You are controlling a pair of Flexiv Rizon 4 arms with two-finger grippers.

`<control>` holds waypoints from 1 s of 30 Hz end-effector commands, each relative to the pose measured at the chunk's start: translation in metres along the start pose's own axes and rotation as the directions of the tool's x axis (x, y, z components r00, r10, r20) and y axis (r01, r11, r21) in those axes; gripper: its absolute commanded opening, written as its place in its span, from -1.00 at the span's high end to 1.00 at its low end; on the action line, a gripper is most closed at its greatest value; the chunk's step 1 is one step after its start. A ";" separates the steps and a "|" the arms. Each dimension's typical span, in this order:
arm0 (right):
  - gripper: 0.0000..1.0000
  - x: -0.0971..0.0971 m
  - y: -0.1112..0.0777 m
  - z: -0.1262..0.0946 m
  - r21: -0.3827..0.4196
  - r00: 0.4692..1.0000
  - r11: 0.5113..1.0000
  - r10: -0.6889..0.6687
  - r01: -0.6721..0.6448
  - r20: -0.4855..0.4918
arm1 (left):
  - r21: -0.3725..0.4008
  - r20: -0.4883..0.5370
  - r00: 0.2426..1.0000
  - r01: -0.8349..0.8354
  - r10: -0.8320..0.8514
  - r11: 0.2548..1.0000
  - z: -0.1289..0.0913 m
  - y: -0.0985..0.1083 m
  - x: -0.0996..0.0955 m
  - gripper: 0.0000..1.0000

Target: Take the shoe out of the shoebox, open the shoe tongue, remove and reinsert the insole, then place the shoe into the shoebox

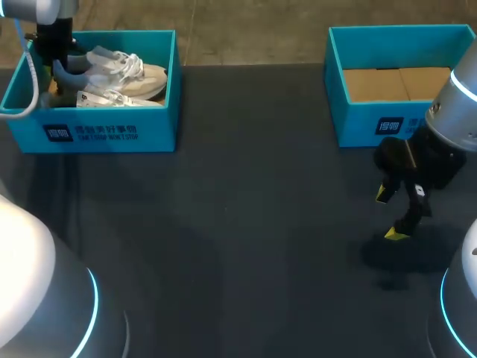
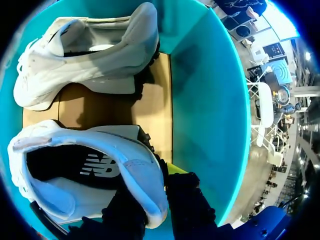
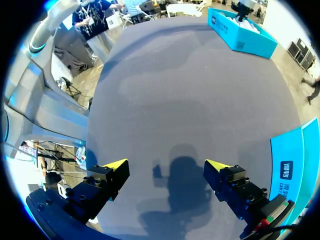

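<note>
While the right tool [image 3: 166,165] hangs wide open, the left tool [image 2: 155,196] clamps the shoe [image 2: 122,152] by its heel.

- A dark grey table [image 1: 246,224] with a flat, matte top fills the head view.
- A teal left shoebox [image 1: 112,130], lid off, stands at the table's far left edge, its printed long side facing the robot.
- A teal right shoebox [image 1: 358,123], also open, stands at the far right edge, well apart from the other, with its brown cardboard floor showing.
</note>
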State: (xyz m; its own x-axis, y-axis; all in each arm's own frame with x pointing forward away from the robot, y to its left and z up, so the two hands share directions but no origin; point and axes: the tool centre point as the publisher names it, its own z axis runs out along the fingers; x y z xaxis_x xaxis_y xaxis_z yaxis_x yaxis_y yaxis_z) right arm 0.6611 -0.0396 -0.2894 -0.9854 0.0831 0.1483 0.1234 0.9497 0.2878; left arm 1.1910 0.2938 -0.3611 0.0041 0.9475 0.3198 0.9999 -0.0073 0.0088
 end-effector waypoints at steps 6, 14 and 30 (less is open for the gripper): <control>-1.00 0.000 0.000 0.001 0.002 1.000 1.000 0.001 -0.001 0.000 | 0.005 -0.012 1.000 -0.003 0.003 1.000 0.006 -0.006 -0.004 1.00; -1.00 0.000 0.000 0.001 0.002 1.000 1.000 0.001 -0.001 0.000 | 0.015 0.049 0.999 -0.006 0.006 1.000 0.008 -0.004 -0.003 1.00; -1.00 0.000 0.000 0.001 0.002 1.000 1.000 0.001 -0.001 0.000 | 0.019 0.047 0.999 0.007 -0.008 1.000 0.009 0.000 -0.003 0.47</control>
State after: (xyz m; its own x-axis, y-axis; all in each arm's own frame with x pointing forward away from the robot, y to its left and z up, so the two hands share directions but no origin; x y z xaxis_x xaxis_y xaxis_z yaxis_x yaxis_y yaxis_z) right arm 0.6611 -0.0396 -0.2894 -0.9854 0.0831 0.1483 0.1234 0.9497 0.2878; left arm 1.1873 0.2944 -0.3707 -0.0017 0.9616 0.2745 1.0000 0.0018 -0.0001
